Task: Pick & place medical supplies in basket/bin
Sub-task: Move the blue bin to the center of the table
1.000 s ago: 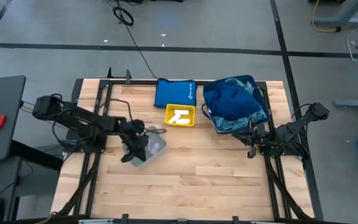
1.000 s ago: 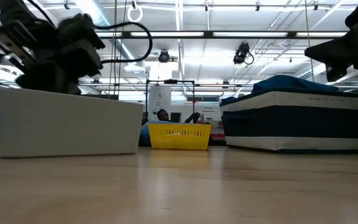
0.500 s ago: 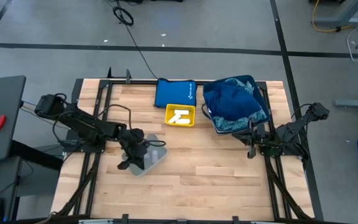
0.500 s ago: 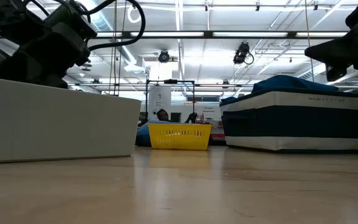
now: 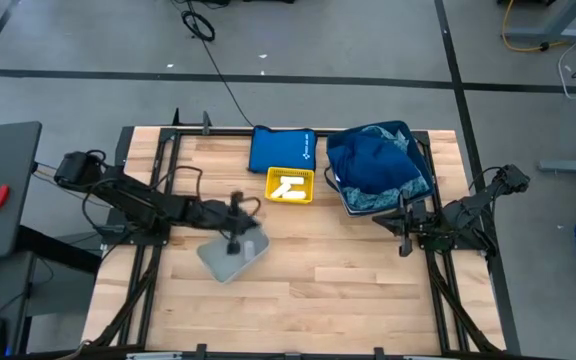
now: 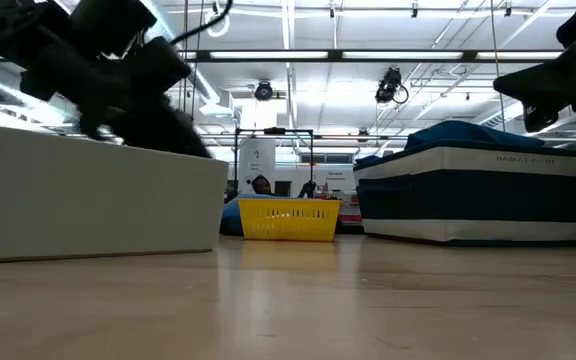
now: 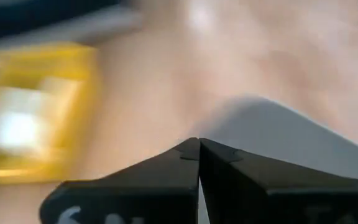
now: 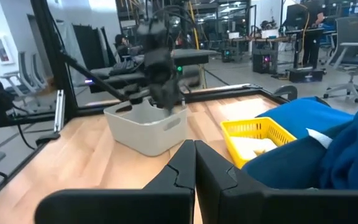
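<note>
A grey bin [image 5: 232,257] stands on the table's left half, also seen in the low view [image 6: 88,205]. My left gripper [image 5: 240,222] hangs shut and empty at the bin's far rim, its fingertips [image 7: 199,149] meeting. White rolls [image 5: 290,187] lie in a small yellow basket [image 5: 308,178]. A dark-blue cloth [image 5: 373,158] is heaped on a large navy-and-white basket [image 6: 478,195], with a patterned light-blue cloth [image 5: 368,201] at its near edge. My right gripper [image 5: 403,228] waits shut at the table's right side, its fingers [image 8: 194,162] together. My left gripper's shut fingers are blurred just above the grey bin's far rim [image 8: 166,107]. I cannot tell whether they touch it.
A flat blue pouch with a white logo [image 5: 280,150] lies at the far edge behind the yellow basket. Bare wood [image 5: 328,270] stretches across the table's near half. Black frame rails [image 5: 158,170] run along both sides.
My left gripper, which pointed down into the grey bin, has swung up and toward the table's right, tipping closer to level and rolling; it stays shut. The bin has slid toward the table's near edge and turned a little.
</note>
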Robot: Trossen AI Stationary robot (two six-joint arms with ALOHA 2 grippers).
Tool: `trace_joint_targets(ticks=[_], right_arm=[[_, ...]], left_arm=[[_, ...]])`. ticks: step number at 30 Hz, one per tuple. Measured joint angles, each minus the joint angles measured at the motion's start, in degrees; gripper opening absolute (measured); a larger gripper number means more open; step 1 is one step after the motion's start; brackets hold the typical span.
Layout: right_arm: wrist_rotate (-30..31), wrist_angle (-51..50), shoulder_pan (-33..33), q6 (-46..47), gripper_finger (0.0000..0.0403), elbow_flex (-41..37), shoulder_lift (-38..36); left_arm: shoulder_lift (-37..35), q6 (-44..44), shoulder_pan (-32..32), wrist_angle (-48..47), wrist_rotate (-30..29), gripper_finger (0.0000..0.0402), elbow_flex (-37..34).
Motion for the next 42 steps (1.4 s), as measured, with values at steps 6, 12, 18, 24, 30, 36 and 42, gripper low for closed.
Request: trace_joint_targets(ticks=[6,12,18,24,30,36,42], right_arm=[[-0.1,-0.2,0.0,-0.2,0.0004,0.0,0.0],[-0.3,-0.2,0.0,-1.0,0.0004,0.0,0.0],[-0.3,-0.3,0.0,-3.5,0.0004,0.0,0.0],[3.4,-0.4,0.0,-4.1,0.0004,0.0,0.0],[8.1,-0.7,0.0,-1.5,0.0004,0.0,0.0],[12.6,-1.1,0.0,4.8,0.0004,0.0,0.0],[18.8,-1.8,0.0,6.0,0.0004,0.0,0.0]], left_arm=[[-1.7,6.4,0.2,14.8,-16.5,0.0001,0.0],[-2.2,5.5,4.7,25.3,4.1,0.0001,0.0],[-3.6,-2.5,14.9,37.5,23.9,0.0001,-4.1],[-4.5,-3.8,23.0,50.6,21.1,0.0001,-15.1],[-4.6,-3.0,36.5,54.7,25.1,0.0001,-21.7],[-4.6,-3.9,55.1,54.0,40.9,0.0001,-21.9],[-4.6,-3.1,70.6,50.7,50.7,0.0001,-21.8]])
